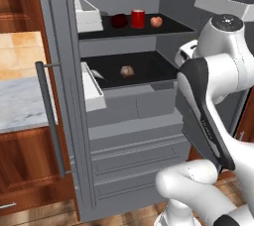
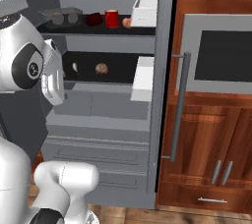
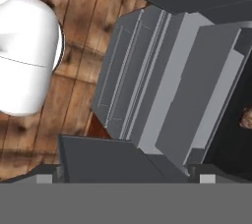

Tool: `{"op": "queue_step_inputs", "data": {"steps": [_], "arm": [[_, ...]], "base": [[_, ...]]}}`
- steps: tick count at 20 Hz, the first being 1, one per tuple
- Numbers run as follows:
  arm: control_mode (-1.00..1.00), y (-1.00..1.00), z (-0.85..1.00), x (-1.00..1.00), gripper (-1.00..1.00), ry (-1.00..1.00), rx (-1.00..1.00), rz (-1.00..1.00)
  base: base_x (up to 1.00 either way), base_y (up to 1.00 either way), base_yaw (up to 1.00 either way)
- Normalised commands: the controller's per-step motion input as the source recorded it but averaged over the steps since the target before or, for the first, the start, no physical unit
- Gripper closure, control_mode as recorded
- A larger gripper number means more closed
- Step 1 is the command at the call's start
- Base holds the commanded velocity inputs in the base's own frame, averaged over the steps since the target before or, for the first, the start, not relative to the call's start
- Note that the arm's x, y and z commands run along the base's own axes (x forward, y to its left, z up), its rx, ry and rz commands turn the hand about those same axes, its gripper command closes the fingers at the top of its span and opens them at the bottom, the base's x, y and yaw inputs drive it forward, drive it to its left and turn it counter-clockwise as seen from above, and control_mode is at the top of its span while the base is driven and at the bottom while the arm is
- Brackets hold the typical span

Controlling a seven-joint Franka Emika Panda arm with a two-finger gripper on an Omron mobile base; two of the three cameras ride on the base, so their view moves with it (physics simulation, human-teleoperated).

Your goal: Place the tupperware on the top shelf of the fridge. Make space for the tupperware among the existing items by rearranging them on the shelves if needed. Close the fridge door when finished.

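- Nearest the cameras is the white arm: its elbow and forearm take up the right side of the left base view, and its shoulder rises at the left edge of the right base view.
- The gripper (image 3: 125, 179) shows as two small dark finger tips at the bottom of the hand view, set wide apart with nothing between them, so it is released and carries nothing. It looks down along the fridge (image 1: 134, 136) front at the two wide drawers and the wood floor.
- The tupperware (image 2: 61, 16) sits at the upper left of the right base view, at the left end of the top shelf (image 1: 168, 28). It appears already set down there, which would explain the empty hand.
- On that same shelf, in the upper middle of the left base view, stand a dark red rounded item (image 1: 119, 20), the red can (image 1: 138, 19) and the apple (image 1: 156, 21), in a row. They are grouped apart from the tub, likely leaving it its own end.
- On the lower shelf (image 1: 158, 71) lies the brown round lump (image 1: 127, 71), with a white slender piece (image 2: 75, 67) well to its side.
- Both doors stand open: the left door with its long bar handle (image 1: 49, 116) sits at the left of the left base view, its white bins (image 1: 92, 91) facing inward.
- Judging by this layout, placing is done and closing the doors is what is left.
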Motion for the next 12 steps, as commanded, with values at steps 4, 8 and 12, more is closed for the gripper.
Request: {"op": "queue_step_inputs", "data": {"steps": [4, 8, 12], "arm": [[-1.00, 0.26, 0.00, 0.00, -1.00, 0.00, 0.00, -0.12], [-1.00, 0.11, 0.00, 0.00, -1.00, 0.00, 0.00, -0.03], [-1.00, 0.28, 0.00, -0.15, -1.00, 0.00, -0.07, 0.07]], "base": [[0.00, 0.00, 0.00], [0.00, 0.00, 0.00], [0.00, 0.00, 0.00]]}}
